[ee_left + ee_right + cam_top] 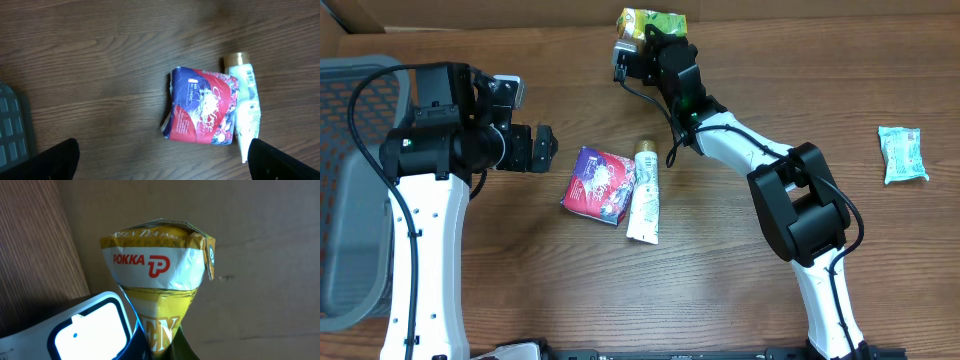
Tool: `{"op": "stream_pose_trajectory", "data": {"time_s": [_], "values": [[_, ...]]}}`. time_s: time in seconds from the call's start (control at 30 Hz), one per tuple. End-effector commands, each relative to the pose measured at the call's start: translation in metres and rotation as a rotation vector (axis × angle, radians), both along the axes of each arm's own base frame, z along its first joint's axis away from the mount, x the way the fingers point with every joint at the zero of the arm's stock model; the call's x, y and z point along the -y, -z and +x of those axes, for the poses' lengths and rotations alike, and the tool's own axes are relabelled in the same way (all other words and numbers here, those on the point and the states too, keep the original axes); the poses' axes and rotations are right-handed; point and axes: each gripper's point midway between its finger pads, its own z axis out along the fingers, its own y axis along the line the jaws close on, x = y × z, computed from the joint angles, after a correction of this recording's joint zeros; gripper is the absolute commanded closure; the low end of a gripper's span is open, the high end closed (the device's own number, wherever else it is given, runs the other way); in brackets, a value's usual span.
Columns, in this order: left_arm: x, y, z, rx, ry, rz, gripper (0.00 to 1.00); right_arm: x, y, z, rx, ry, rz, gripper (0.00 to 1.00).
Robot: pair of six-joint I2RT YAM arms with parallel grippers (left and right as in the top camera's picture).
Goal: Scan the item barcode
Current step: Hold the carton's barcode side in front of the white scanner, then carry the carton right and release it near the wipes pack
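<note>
One tea carton (157, 275) is pinched in the right jaws while the left jaws stand spread wide

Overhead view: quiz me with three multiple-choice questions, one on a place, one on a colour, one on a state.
1. The teal packet lies: A far right, alone; B in a drawer; C on the floor.
2. The cap of the tube is: A blue; B gold; C black.
3. The left end effector is: A shut on the tube; B shut, empty; C open.
Answers: A, it sits apart at the right; B, the cap shows gold; C, its fingers stand wide apart.
</note>
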Motion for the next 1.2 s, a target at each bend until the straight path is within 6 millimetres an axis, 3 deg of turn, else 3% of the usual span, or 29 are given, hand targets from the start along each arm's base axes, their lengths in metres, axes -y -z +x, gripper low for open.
{"op": "stream_pose_trajectory", "data": {"time_s": [0.0, 0.13, 0.33, 0.43, 0.53, 0.6, 0.67, 0.8, 0.97, 1.17], "values": [[0.003, -0.001, 0.001, 0.009, 0.026, 0.002, 0.0, 0.002, -0.069, -0.004, 0.08, 0.039, 0.16, 0.96], [0.003, -0.001, 0.001, 0.008, 0.026, 0.002, 0.01, 0.005, -0.097, -0.021, 0.03, 0.067, 0.183, 0.96], [0.003, -0.001, 0.001, 0.009, 0.026, 0.002, 0.0, 0.005, -0.133, -0.07, -0.212, 0.111, 0.499, 0.96], [0.003, -0.001, 0.001, 0.009, 0.026, 0.002, 0.0, 0.007, -0.147, -0.102, -0.418, 0.118, 0.759, 0.96], [0.003, -0.001, 0.001, 0.009, 0.026, 0.002, 0.0, 0.007, -0.141, -0.138, -0.696, 0.077, 0.891, 0.96], [0.003, -0.001, 0.001, 0.009, 0.026, 0.003, 0.01, 0.015, -0.126, -0.163, -0.907, 0.079, 0.929, 0.96], [0.003, -0.001, 0.001, 0.009, 0.026, 0.002, 0.01, 0.026, -0.109, -0.175, -1.037, 0.123, 0.938, 0.96], [0.003, -0.001, 0.001, 0.009, 0.026, 0.002, 0.0, 0.078, -0.053, -0.194, -1.266, 0.361, 0.921, 0.96], [0.003, -0.001, 0.001, 0.009, 0.026, 0.002, 0.01, 0.145, 0.005, -0.2, -1.372, 0.618, 0.934, 0.96], [0.003, -0.001, 0.001, 0.009, 0.026, 0.002, 0.0, 0.224, 0.064, -0.192, -1.337, 0.833, 1.038, 0.96]]}}
